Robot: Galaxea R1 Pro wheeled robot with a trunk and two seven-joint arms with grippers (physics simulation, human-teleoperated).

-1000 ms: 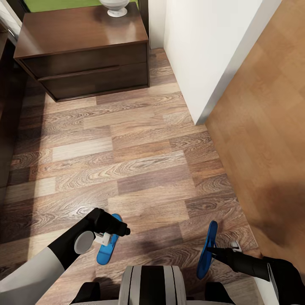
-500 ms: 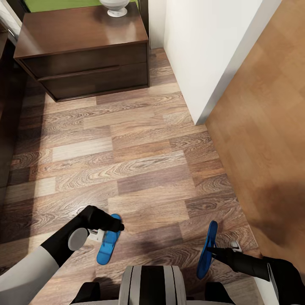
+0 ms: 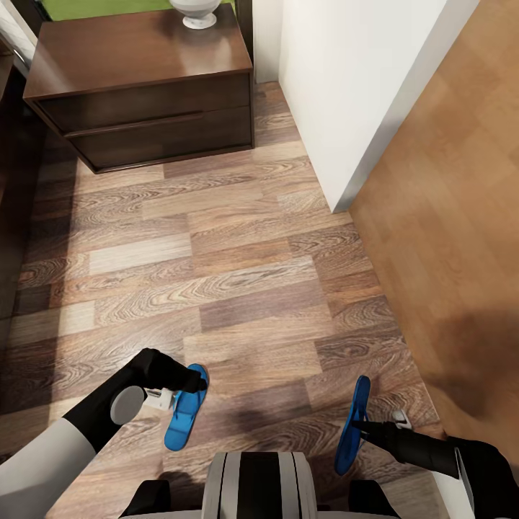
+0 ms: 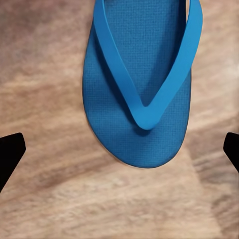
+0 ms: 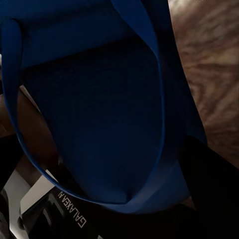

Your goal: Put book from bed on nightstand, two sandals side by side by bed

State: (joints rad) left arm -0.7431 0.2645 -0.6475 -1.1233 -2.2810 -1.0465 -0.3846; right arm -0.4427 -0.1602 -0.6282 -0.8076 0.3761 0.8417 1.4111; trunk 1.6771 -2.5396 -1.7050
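Gripping one blue sandal [image 3: 352, 425] on edge, right pincer [image 3: 362, 427], left pincer [image 3: 189, 386] released above other sandal [image 3: 184, 408]

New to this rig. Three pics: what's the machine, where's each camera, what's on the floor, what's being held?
It is a simulated wheeled robot with two arms, driven remotely by a person. The wide picture comes from its head, looking down past its trunk at a wood-plank floor, with a dark nightstand at the far end beside a white wall. The other two pictures come from cameras near each gripper, looking along the fingers.

One blue sandal lies flat on the floor. The left gripper is over it, fingers spread wide on either side, touching nothing. The right gripper holds the second sandal on edge above the floor; its camera sits right against the sole and strap.
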